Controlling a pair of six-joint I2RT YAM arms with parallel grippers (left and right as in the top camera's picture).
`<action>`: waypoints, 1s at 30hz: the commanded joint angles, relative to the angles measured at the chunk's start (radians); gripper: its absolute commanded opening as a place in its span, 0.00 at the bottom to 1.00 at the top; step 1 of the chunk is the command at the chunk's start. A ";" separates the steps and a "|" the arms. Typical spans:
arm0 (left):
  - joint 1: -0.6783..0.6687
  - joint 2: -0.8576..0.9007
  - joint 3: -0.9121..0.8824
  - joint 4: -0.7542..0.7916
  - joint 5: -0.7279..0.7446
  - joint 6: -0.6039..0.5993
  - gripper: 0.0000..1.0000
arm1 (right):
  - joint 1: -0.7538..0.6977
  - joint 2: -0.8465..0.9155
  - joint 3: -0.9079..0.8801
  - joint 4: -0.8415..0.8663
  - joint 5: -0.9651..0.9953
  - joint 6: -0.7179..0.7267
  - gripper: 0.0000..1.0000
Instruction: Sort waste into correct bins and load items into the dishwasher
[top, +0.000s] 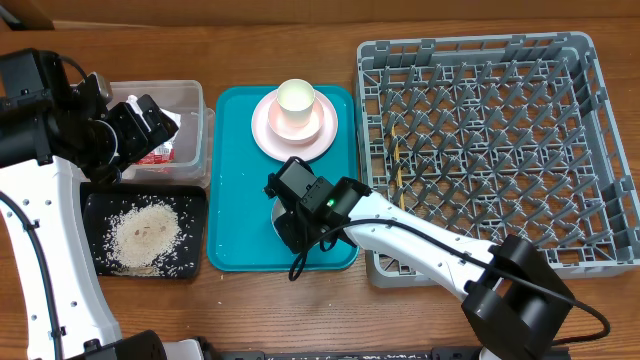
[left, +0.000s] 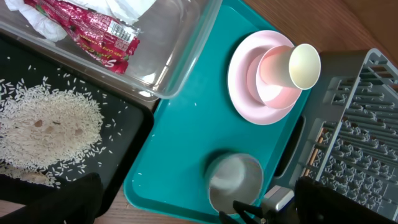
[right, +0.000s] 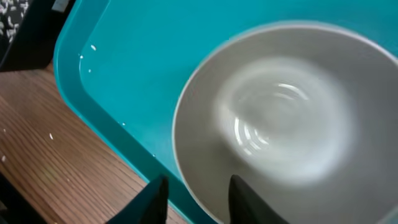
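Observation:
A grey-green bowl (right: 286, 124) lies on the teal tray (top: 235, 200) near its front edge. My right gripper (right: 198, 199) stands open astride the bowl's near rim, one finger inside and one outside. The left gripper (top: 140, 125) hangs wide open above the clear tub (top: 195, 100), which holds a red wrapper (left: 99, 31) and a white napkin (left: 124, 9). Rice (top: 145, 235) is piled in the black tray (top: 95, 205). A cream cup (top: 296, 100) stands in a pink bowl (top: 315, 125) on the pink plate (top: 265, 135). Chopsticks (top: 402, 165) lie in the grey dish rack (top: 590, 60).
The teal tray sits between the two bins on the left and the rack on the right. A strip of bare wooden table (top: 250, 300) runs along the front. A few stray rice grains dot the tray floor (right: 93, 48).

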 joint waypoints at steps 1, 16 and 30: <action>-0.001 -0.013 0.012 0.000 -0.007 0.022 1.00 | 0.003 0.003 0.018 0.012 0.010 -0.004 0.36; -0.001 -0.013 0.012 0.000 -0.007 0.022 1.00 | 0.036 0.015 0.018 0.109 0.012 -0.005 0.36; -0.001 -0.013 0.012 0.000 -0.007 0.022 1.00 | 0.049 0.119 0.018 0.111 0.112 -0.004 0.32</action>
